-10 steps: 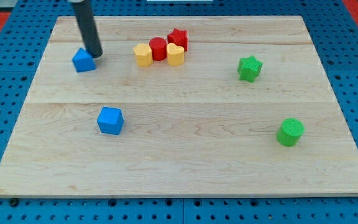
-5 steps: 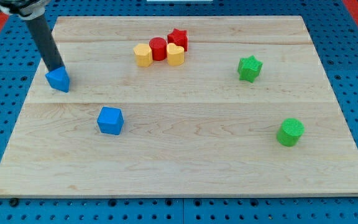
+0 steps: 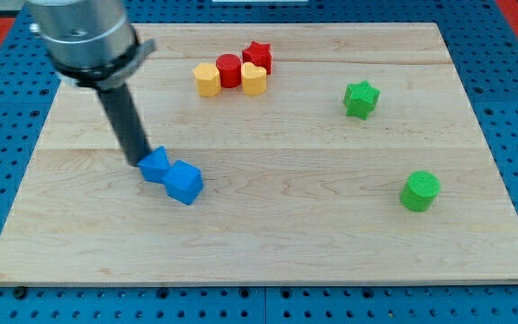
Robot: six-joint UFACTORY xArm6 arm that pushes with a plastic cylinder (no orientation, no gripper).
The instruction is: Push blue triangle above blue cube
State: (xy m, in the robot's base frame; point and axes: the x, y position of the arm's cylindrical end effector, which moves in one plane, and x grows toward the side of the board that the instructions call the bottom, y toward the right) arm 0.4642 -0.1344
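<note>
Rod's tip (image 3: 139, 162) down on the wooden worktop (image 3: 277, 225), pressed against the blue triangle (image 3: 156, 165) just to its right, with the blue cube (image 3: 184, 183) touching that triangle lower right, and no end effector jaws to open or close.

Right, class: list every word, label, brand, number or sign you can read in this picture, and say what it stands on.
None: no readable text appears on the wooden board, the blue triangle, the blue cube, the other blocks, or the rod ending in my tip.
</note>
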